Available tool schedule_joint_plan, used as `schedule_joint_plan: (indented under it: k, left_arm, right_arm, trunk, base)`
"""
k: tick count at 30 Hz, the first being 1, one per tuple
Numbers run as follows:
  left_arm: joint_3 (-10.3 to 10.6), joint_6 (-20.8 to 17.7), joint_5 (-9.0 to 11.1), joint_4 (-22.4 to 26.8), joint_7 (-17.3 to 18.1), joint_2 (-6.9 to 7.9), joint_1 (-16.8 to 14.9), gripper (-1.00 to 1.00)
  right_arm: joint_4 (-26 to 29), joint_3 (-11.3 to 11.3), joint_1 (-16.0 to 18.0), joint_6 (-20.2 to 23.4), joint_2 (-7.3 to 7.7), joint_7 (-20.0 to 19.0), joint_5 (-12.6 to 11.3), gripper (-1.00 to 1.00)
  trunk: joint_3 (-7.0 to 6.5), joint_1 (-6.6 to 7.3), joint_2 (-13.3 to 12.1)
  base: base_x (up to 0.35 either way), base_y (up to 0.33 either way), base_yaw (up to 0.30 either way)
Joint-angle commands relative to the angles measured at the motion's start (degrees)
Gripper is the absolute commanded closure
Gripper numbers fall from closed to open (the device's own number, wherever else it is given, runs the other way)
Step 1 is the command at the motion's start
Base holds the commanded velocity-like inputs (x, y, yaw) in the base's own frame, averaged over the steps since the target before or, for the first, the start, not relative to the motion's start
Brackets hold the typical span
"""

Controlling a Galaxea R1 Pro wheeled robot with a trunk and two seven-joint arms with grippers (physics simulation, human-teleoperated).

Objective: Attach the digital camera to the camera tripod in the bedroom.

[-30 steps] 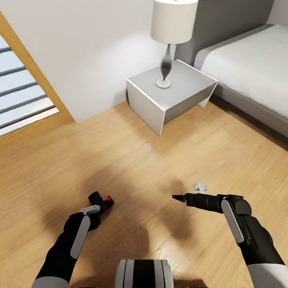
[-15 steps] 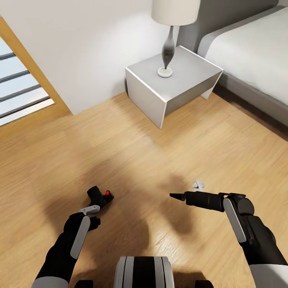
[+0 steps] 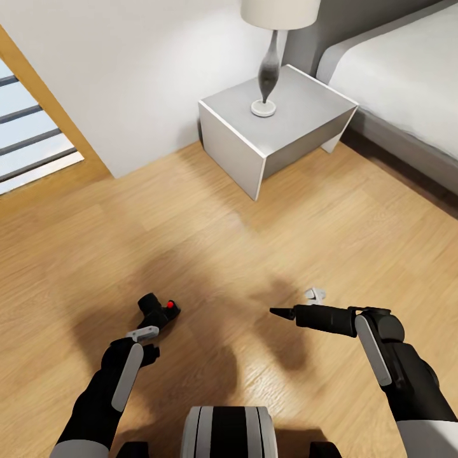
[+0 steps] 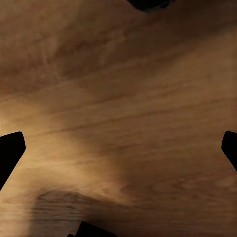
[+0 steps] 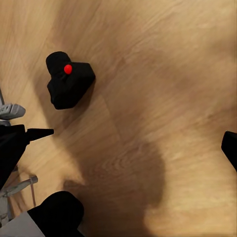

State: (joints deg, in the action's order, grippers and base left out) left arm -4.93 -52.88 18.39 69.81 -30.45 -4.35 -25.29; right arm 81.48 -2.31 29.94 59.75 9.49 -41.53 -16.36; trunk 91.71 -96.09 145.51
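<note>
The digital camera (image 3: pixel 158 310), small and black with a red button on top, lies on the light wood floor. My left gripper (image 3: pixel 146 338) hovers just short of it, open, nothing between its fingers. In the left wrist view the left gripper (image 4: pixel 118 148) spans bare planks, with the digital camera's edge (image 4: pixel 148 4) at the frame border. My right gripper (image 3: pixel 296 303) is open over the floor, well to the right of the camera. The right wrist view looks past the right gripper (image 5: pixel 128 143) at the digital camera (image 5: pixel 69 81). The camera tripod is partly in view by my right gripper.
A grey nightstand (image 3: pixel 305 121) with a table lamp (image 3: pixel 270 70) stands against the wall ahead. The bed (image 3: pixel 394 83) runs along the right. A wood-framed window (image 3: pixel 38 121) is at the left. Open floor lies between me and the nightstand.
The whole head view has shifted, with the nightstand and lamp now higher in the picture. The digital camera sits slightly farther from my left gripper. The right arm holds its pose.
</note>
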Motion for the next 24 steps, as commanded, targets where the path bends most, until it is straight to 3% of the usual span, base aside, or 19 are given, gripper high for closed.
schedule_joint_plan:
  k: [1,15,24]
  left_arm:
    - [-0.1,-0.1,0.6,0.1,-0.5,-0.04,0.0,-1.00]
    - [-0.1,-0.1,0.5,0.5,-0.5,-0.11,0.0,-1.00]
    - [-0.1,-0.1,0.5,0.6,-0.5,-0.13,0.0,-1.00]
  right_arm:
    - [0.0,-0.1,0.0,0.2,0.00,-0.4,0.3,-1.00]
    - [0.1,-0.1,0.0,0.2,0.00,-0.3,0.4,-1.00]
    - [0.1,-0.1,0.0,0.2,-0.04,-0.3,0.3,-1.00]
  trunk:
    - [0.03,0.01,0.0]
    - [0.03,0.01,0.0]
    - [0.03,0.01,0.0]
  base:
    - [0.000,0.000,0.000]
    - [0.000,0.006,0.000]
    - [0.005,0.216,0.000]
